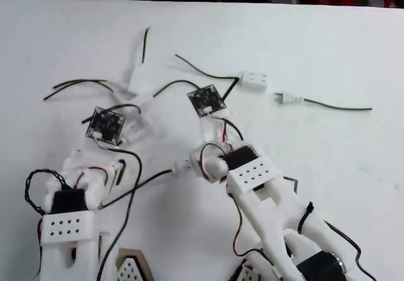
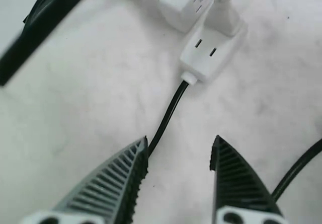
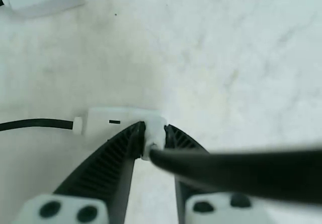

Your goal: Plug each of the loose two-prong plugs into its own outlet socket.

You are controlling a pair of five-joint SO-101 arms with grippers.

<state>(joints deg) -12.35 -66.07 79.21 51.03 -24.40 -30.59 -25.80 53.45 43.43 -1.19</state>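
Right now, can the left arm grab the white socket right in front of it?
Probably yes. The left gripper is open and aimed at the nearer white socket, with only bare table and the socket's black cord lying between them.

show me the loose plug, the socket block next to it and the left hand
loose plug [image 1: 283, 98], high view, on its body.
socket block [image 1: 254, 79], high view, middle of its top face.
left hand [image 2: 180, 147], left wrist view, midway between its open fingertips.
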